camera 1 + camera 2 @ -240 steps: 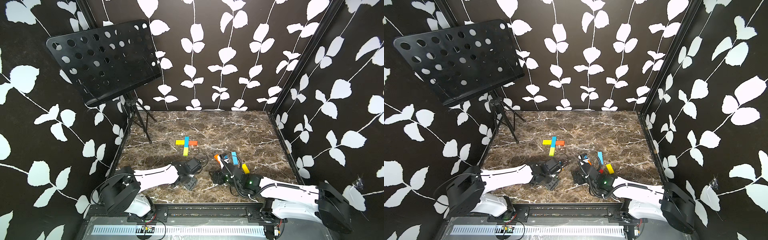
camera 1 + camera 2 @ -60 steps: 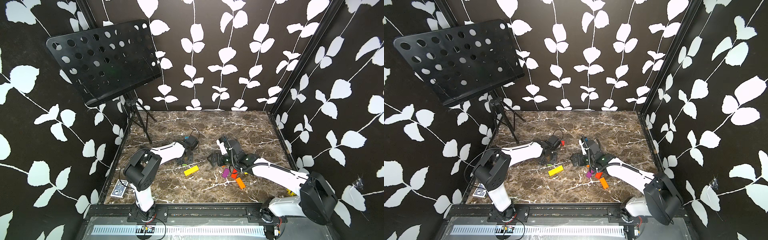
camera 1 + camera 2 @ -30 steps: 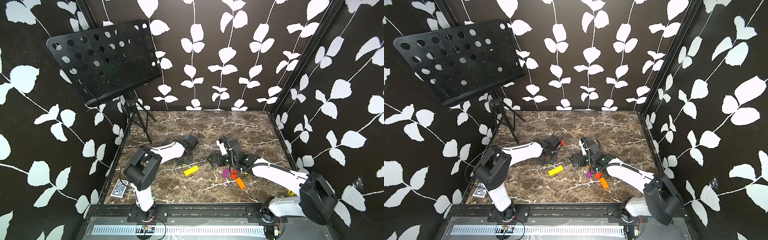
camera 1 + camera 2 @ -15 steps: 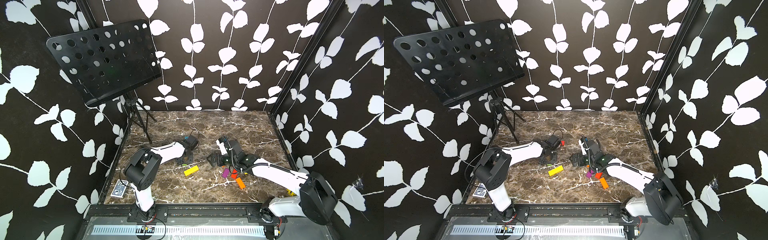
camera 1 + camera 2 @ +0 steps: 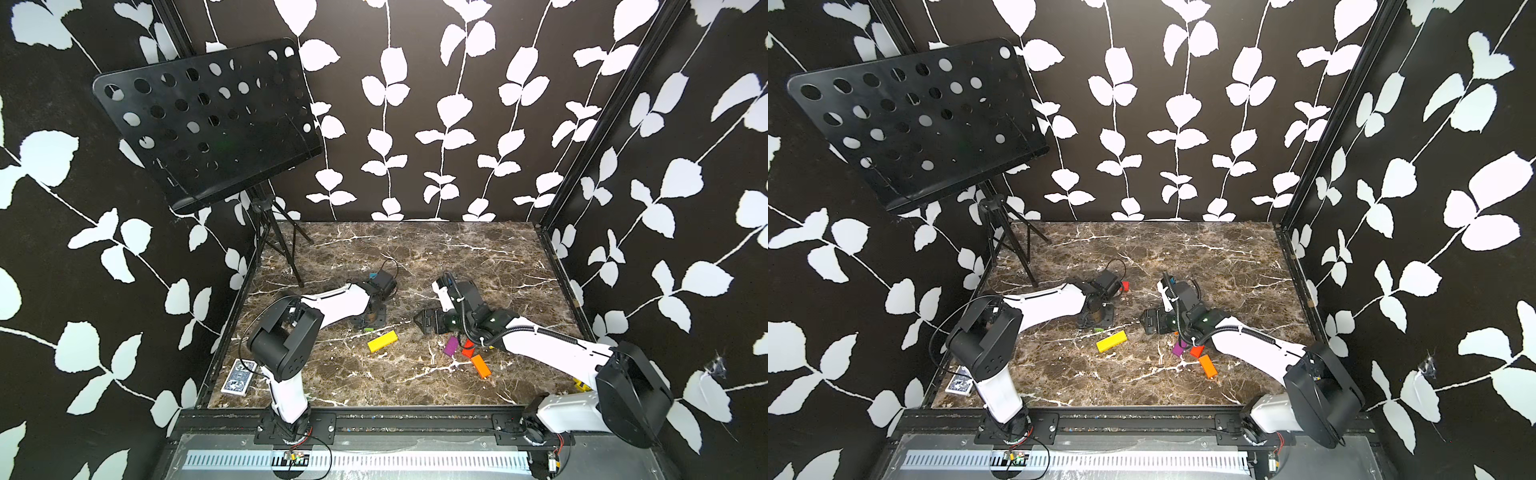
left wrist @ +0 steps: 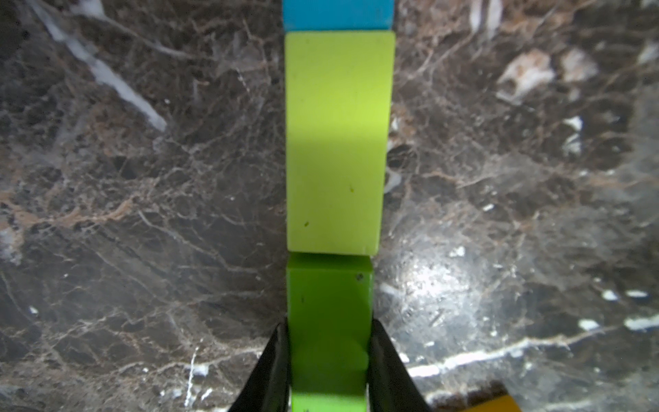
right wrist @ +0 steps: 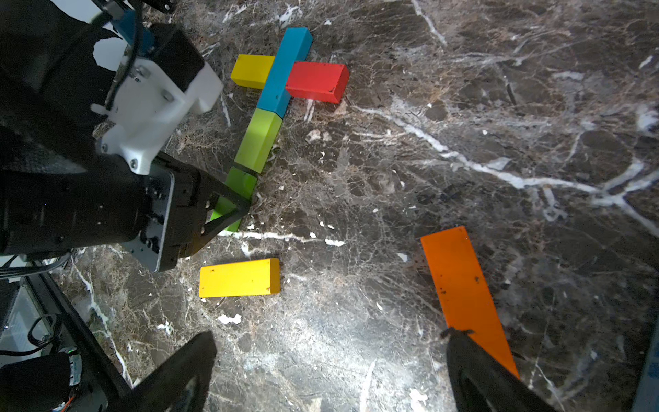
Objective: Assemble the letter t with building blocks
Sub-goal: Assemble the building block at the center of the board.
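Nothing has been shifted since a second ago. Nearest, an orange block [image 5: 480,365], a purple block [image 5: 450,345] and a yellow block [image 5: 382,343] are laid loose on the worktop [image 5: 374,386]. Beyond them the right pincer [image 7: 330,339] is held wide open and empty. Farther back, the dark green block [image 6: 328,285] at the foot of the letter t [image 7: 283,71] is gripped by the left pincer [image 6: 328,326].

The tabletop [image 7: 463,125] looks like polished brown marble with white veins, glossy where light strikes it. The dark green block [image 6: 328,314] is smooth and matt. The yellow block [image 7: 239,278] and orange block [image 7: 460,285] are painted and matt, with dark specks at their edges. The music stand [image 5: 216,129] is perforated black sheet metal, faintly shiny. The left arm [image 5: 336,301] has a glossy white plastic shell.
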Controlling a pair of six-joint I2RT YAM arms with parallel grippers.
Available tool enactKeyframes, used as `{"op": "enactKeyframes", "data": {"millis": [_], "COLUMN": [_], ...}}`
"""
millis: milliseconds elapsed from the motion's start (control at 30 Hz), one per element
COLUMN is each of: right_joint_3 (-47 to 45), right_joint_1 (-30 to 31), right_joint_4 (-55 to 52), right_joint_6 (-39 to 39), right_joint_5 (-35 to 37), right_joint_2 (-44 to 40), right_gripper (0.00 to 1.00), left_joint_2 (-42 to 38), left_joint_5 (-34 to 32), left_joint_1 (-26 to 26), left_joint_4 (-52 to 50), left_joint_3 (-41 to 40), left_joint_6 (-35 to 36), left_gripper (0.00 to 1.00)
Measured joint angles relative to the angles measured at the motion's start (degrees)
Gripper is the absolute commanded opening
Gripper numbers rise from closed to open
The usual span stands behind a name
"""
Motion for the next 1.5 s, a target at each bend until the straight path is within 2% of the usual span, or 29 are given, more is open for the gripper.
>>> {"op": "enactKeyframes", "data": {"millis": [67,233,467,1500], "right_joint_3": [0.0,0.0,0.0,-0.8], "right_joint_1": [0.0,0.0,0.0,0.0], "right_joint_4": [0.0,0.0,0.0,0.8], "right_joint_6": [0.0,0.2,0.2,0.4], "right_joint_5": [0.0,0.0,-0.2,-0.9], "right_joint_2": [0.0,0.0,0.0,0.0], "right_gripper": [0.99,0.99,0.99,0.99], "left_joint_2": [0.0,0.0,0.0,-2.1], "left_joint_5": [0.1,0.0,0.0,0.9], "left_joint_1": [0.0,0.0,0.0,0.0], "left_joint_4": [0.0,0.0,0.0,-0.1], "left_joint_3": [0.0,0.0,0.0,0.0], "left_joint_6": [0.0,0.2,0.2,0.2], "left_gripper": [0.44,0.47,0.43,0.39]}}
